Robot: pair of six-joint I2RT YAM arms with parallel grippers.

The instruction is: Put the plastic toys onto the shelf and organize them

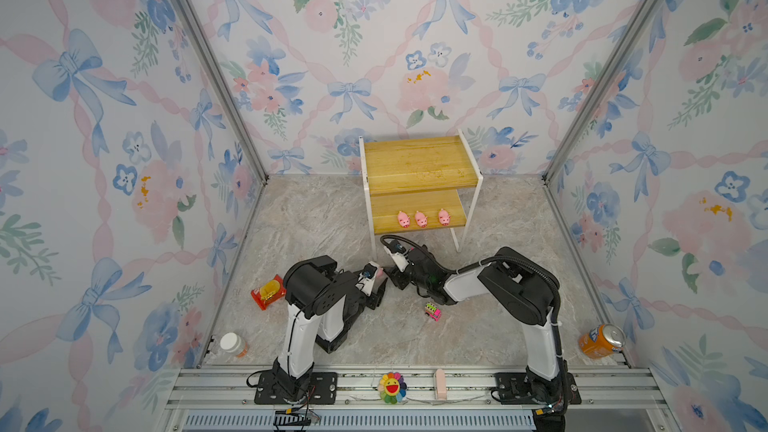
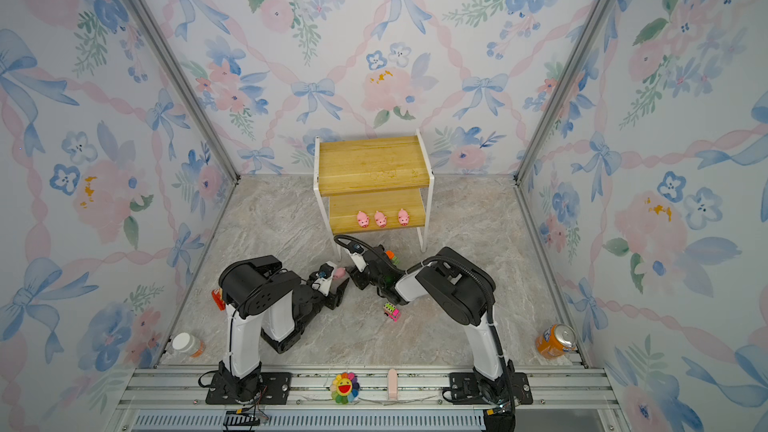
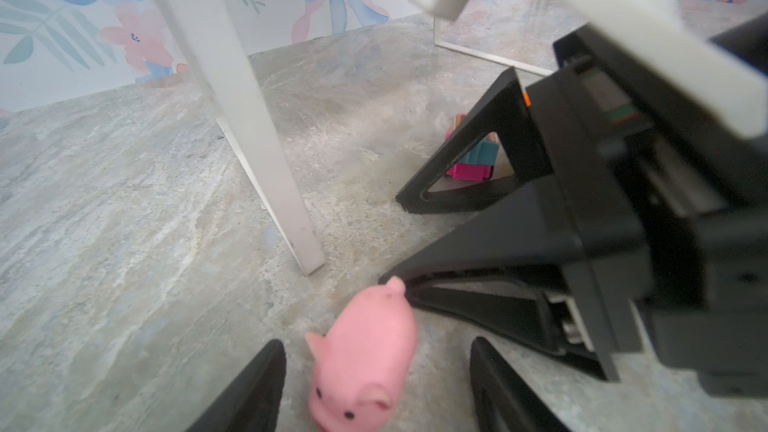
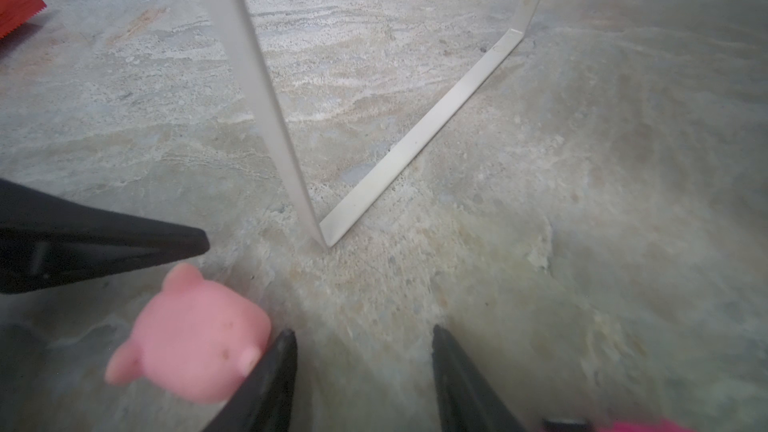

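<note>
Down on the marbled grey floor (image 3: pixel 124 201), just beside the front white metal leg (image 3: pixel 257 139) of the small two-tier wooden shelf (image 1: pixel 419 164), my left gripper (image 3: pixel 378 342) stands spread with a black finger on either side of the small pink plastic pig (image 3: pixel 361 367). It has no grip on it yet. I judge this pig belongs beside the three pink pigs (image 1: pixel 420 219) lined along the lower board's front edge. My right gripper (image 4: pixel 363 330) sits low, parted and empty, one finger against or just beside that same pig, while the little pink truck with the striped top (image 1: pixel 432 311) waits on the floor nearby.
</note>
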